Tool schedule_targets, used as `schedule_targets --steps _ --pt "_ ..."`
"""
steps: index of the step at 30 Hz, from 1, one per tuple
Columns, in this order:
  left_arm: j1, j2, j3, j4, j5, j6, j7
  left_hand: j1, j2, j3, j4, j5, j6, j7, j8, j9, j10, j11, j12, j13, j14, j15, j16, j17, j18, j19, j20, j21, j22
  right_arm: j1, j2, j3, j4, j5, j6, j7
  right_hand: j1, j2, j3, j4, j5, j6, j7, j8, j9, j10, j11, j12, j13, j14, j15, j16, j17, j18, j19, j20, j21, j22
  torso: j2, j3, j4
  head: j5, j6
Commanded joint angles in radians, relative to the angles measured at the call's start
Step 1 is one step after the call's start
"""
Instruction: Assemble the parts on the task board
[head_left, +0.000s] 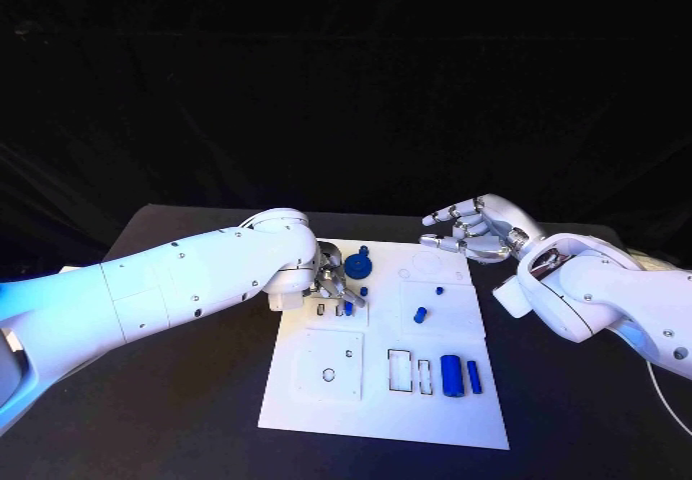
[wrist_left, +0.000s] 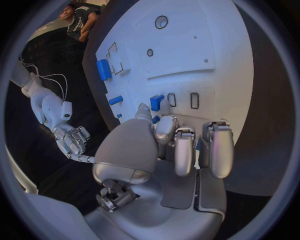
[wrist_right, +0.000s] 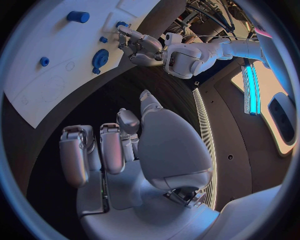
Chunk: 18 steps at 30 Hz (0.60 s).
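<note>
- One task board (head_left: 325, 395), a white plate, lies flat mid-desk (head_left: 173, 420), long side running away from the robot.
- Blue parts on the board in the head view, eight counted: one round gear-like piece (head_left: 358, 266) near the far edge, one small peg (head_left: 364, 291) just beside it, four small pieces (head_left: 420, 314) mid-board, one thick cylinder (head_left: 451, 375) and one slim bar (head_left: 473, 376) side by side near the right edge.
- Left hand (head_left: 329, 287) sits low over the board's far-left part, fingers curled down; in the left wrist view a blue block (wrist_left: 156, 102) lies just past the fingertips (wrist_left: 144, 111). Cannot tell whether it grips anything.
- Right hand (head_left: 476, 228) hovers off the board's far-right corner, fingers apart, palm bare, nothing held.
- Desk surface black, matte; black drape behind.
</note>
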<state>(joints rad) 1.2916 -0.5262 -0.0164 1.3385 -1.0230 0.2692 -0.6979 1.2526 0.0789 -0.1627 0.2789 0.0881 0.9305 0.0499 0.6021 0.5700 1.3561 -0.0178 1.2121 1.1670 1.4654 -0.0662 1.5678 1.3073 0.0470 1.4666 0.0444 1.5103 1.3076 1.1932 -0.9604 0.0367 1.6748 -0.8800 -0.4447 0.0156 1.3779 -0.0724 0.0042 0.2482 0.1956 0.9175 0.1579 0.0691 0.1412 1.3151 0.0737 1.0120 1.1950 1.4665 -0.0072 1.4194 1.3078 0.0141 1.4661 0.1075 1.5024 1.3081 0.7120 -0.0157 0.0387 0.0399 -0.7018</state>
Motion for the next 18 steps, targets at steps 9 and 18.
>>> schedule_targets --steps 9,18 --pt "0.002 0.01 0.0 -0.01 -0.004 0.03 -0.043 0.097 0.004 0.079 -0.025 0.006 -0.012 -0.007 0.002 0.014 0.004 -0.008 0.001 0.0 0.105 -0.014 0.003 0.263 -0.02 0.039 -0.011 0.0 0.143 -0.001 0.002 0.0 0.002 -0.008 0.014 0.0 -0.001 0.011 -0.006 -0.001 0.006 0.004 -0.001 0.004 0.002 0.003 -0.005 0.002 0.0 0.053 0.002 -0.003 0.032 0.02 0.001 -0.001 -0.005 0.133 0.001 0.0 -0.0008 -0.002 -0.005" --pt "0.002 0.012 -0.001 -0.012 -0.004 0.021 -0.038 0.165 0.005 0.178 -0.044 0.012 -0.019 -0.012 -0.013 0.018 0.001 -0.013 -0.004 -0.001 0.105 -0.019 0.003 0.263 -0.019 0.038 -0.016 -0.001 0.144 -0.001 0.002 0.0 0.002 -0.008 0.017 -0.001 -0.001 0.012 -0.007 -0.001 0.007 0.005 -0.001 0.004 0.002 0.004 -0.006 0.003 0.001 0.053 0.002 -0.003 0.032 0.02 0.001 -0.001 -0.005 0.134 0.0 0.0003 0.0 -0.004 -0.008"
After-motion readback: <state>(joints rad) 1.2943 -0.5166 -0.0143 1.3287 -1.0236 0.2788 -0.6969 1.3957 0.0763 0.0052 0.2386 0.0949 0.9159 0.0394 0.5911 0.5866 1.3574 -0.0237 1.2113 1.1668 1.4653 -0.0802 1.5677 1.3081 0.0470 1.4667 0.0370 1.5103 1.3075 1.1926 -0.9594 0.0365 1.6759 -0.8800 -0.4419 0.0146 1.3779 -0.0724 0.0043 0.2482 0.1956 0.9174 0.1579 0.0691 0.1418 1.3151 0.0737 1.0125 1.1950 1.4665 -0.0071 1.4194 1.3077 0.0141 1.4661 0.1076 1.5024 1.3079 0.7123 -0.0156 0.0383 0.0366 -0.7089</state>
